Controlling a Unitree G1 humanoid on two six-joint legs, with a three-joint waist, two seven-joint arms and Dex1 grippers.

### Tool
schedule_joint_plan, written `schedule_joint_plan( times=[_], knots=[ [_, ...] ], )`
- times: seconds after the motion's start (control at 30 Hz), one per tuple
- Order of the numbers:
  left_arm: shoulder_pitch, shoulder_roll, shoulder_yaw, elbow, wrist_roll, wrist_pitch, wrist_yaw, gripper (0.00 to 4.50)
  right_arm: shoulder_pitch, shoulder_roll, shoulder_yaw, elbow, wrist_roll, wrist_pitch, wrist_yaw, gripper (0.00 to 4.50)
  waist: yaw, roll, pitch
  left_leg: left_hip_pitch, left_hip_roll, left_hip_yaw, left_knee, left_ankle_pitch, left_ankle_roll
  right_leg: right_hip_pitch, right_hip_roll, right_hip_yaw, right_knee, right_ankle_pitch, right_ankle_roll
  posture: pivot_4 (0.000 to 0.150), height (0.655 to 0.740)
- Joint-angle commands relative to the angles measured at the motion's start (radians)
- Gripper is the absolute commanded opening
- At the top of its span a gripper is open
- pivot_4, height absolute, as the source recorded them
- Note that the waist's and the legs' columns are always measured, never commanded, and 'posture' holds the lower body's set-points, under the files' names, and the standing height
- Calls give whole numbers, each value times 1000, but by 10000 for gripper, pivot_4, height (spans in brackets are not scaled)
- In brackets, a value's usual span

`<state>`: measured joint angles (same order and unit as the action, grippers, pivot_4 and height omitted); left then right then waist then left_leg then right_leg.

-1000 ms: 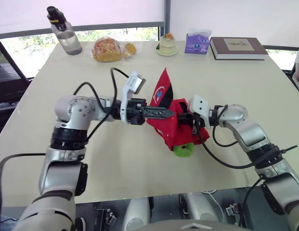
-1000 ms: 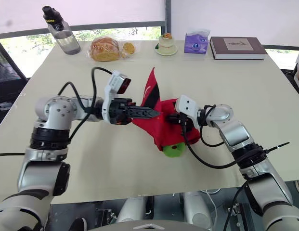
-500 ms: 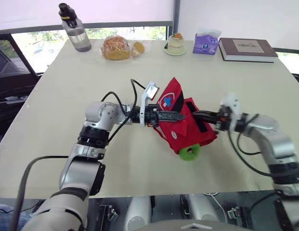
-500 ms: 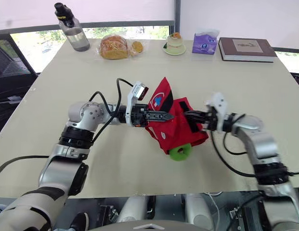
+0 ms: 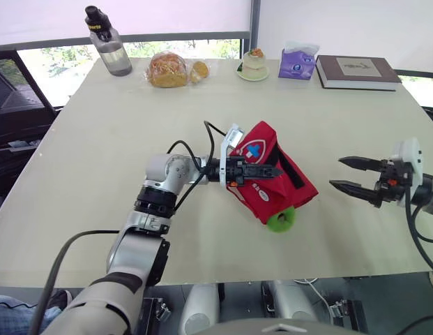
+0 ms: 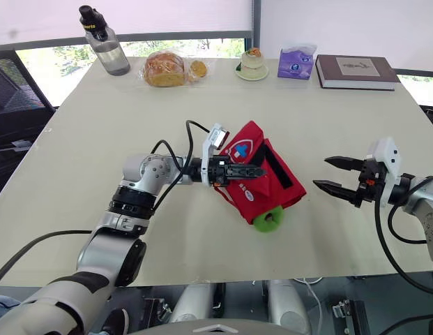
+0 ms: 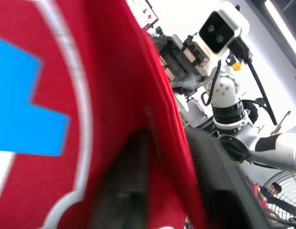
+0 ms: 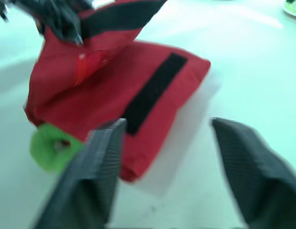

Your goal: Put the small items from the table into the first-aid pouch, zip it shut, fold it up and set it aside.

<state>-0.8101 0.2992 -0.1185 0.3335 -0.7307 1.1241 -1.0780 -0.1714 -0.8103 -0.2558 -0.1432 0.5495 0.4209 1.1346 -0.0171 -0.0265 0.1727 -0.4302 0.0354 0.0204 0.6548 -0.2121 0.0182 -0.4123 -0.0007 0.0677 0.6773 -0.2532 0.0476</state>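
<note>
Since a moment ago, your right gripper has let go of the first-aid pouch and drawn back to the pouch's right, well apart from it. Your left gripper has brought the flap partway down from nearly upright, still raised above the pouch body.

In the head views, the pouch is red and lies half folded near the middle of the bench. Its flap, on top, carries a white-ringed blue cross, and a black strip runs along the body beside it. The left gripper's fingers reach across that flap and are loosening their hold on it. A green ring pokes out at the pouch's near edge, touching it. The right gripper's fingers stand wide apart, tips pointing toward the pouch, holding nothing. Far beyond the pouch, along the back of the bench, you have a bottle, bagged bread, a small cake, a purple tissue pack and a book.

In the left wrist view, the red fabric with its blue-and-white emblem sits close up, loosely between the dark fingers. The right arm shows past the fabric's edge.

In the right wrist view, the fingers are spread and apart from the pouch, which shows its black strip with the green ring at one corner.
</note>
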Motion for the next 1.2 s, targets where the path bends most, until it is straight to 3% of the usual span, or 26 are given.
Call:
schedule_joint_plan(
  times=[0.03,0.13,0.5,0.67,0.8,0.93,1.07,1.2],
  knots=[
    [0,-7,3,-13,11,-9,4,30919,8,-3,-32,-17,-2,-53,-5,45000,0,0,0,0,0,0,0,0,0,0,0,0,0,0,0,1500,7400],
    [3,-8,5,-18,12,-8,0,44523,23,-6,-38,6,-10,-81,-5,45000,1,0,0,0,0,0,0,0,0,0,0,0,0,0,0,1500,7400],
    [23,-2,-40,-65,48,-48,-35,44523,36,-12,-36,30,-10,-108,2,45000,1,0,0,1,0,0,1,0,0,1,0,0,0,0,0,1500,7400],
    [50,8,-56,-153,66,-162,-84,44523,46,-14,-48,27,-5,-108,0,45000,2,0,0,0,0,0,1,0,0,1,0,0,0,0,0,1500,7400],
    [42,-13,-55,-158,124,-284,-56,44523,60,-15,-56,18,2,-106,-4,45000,4,0,0,0,0,0,1,0,0,1,0,0,0,1,-1,1500,7400],
    [34,-28,-120,-122,262,-440,-11,44523,65,-15,-58,18,2,-111,-7,45000,4,0,0,0,0,0,1,0,0,1,0,0,0,1,-1,1500,7400],
    [15,-74,-116,-86,296,-499,25,44523,70,-14,-58,12,3,-111,-8,45000,4,0,0,0,0,0,1,0,0,1,0,0,0,1,-1,1500,7400],
    [-7,-106,-102,-33,325,-543,56,32346,76,-15,-63,5,6,-109,-9,45000,4,0,0,0,0,0,1,0,0,1,0,0,0,1,0,1500,7400]
  ],
)
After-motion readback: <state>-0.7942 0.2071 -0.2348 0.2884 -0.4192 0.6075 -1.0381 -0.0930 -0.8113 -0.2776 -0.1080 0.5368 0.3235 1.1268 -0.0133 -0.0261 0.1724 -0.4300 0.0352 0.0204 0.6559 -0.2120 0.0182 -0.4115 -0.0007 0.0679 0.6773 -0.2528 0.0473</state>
